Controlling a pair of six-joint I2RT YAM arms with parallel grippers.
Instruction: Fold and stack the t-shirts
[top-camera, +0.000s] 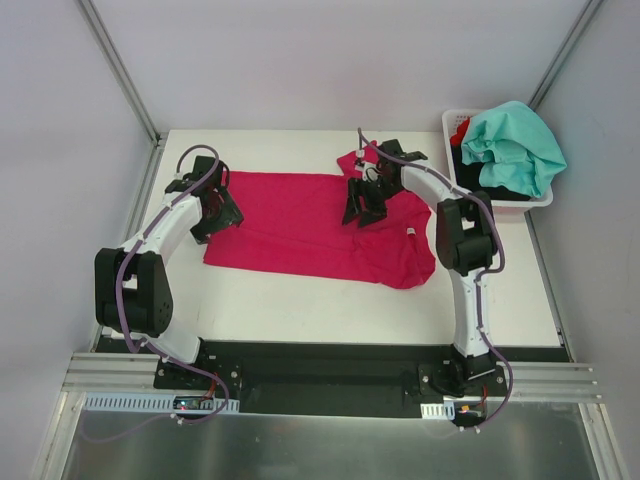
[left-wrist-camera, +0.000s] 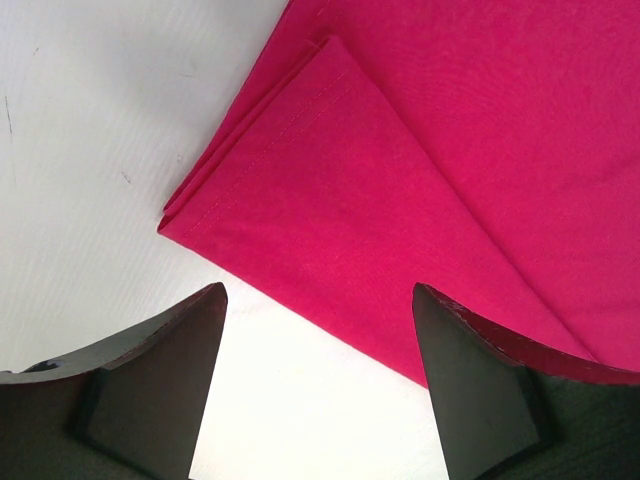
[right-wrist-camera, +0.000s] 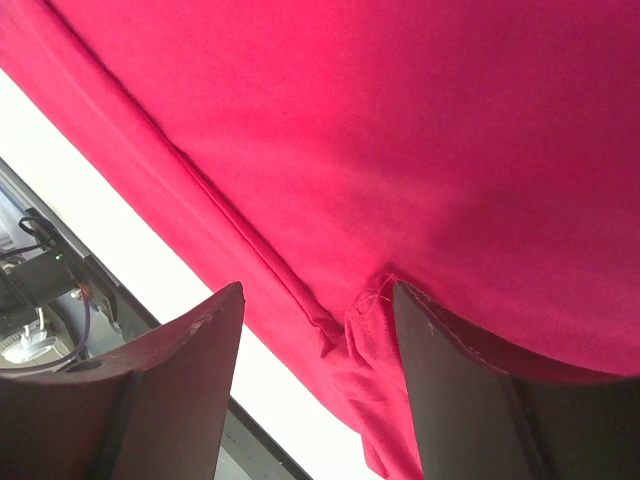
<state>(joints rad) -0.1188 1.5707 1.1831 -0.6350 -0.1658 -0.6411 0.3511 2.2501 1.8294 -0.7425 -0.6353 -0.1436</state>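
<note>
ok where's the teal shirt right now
In the top external view the teal shirt is heaped in the white basket at the far right corner of the table, lying over a black shirt and a red shirt.

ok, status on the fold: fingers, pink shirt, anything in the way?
Both open: left fingers at folded corner of pink shirt, right fingers over its far right part. Nothing gripped. Teal shirt sits in basket; nothing in the way.

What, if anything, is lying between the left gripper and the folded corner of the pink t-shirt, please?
Nothing visible does. The left gripper is open right at the doubled corner of the pink t-shirt, with only bare white table beside it. The white basket sits away at the far right corner.
</note>
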